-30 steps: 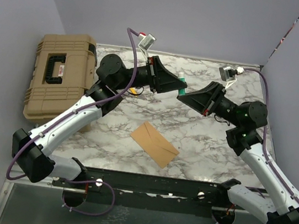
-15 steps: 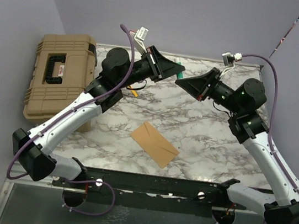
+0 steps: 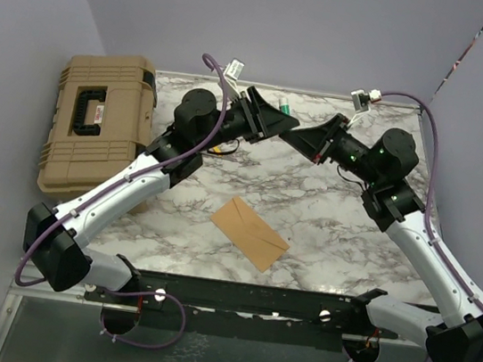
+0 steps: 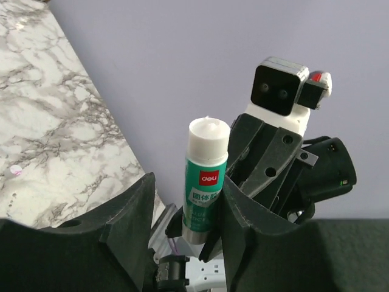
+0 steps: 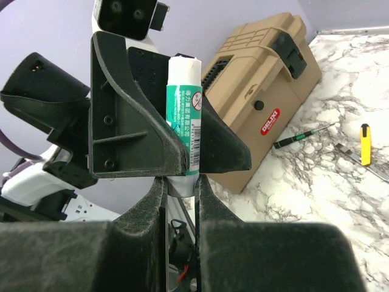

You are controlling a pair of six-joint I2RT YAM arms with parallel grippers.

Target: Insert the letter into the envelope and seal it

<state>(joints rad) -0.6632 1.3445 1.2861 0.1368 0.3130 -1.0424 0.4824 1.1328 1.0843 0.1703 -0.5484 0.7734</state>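
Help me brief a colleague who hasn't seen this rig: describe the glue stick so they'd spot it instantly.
Look above the far end of the marbled table. There the glue stick stands inside the left gripper, its lower end pinched by the right gripper. It is the only green tube with a white top; everything around it is black.

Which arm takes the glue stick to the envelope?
Likely right: the right gripper pinches the glue stick by its lower end; the left gripper is partly open. The envelope lies between both.
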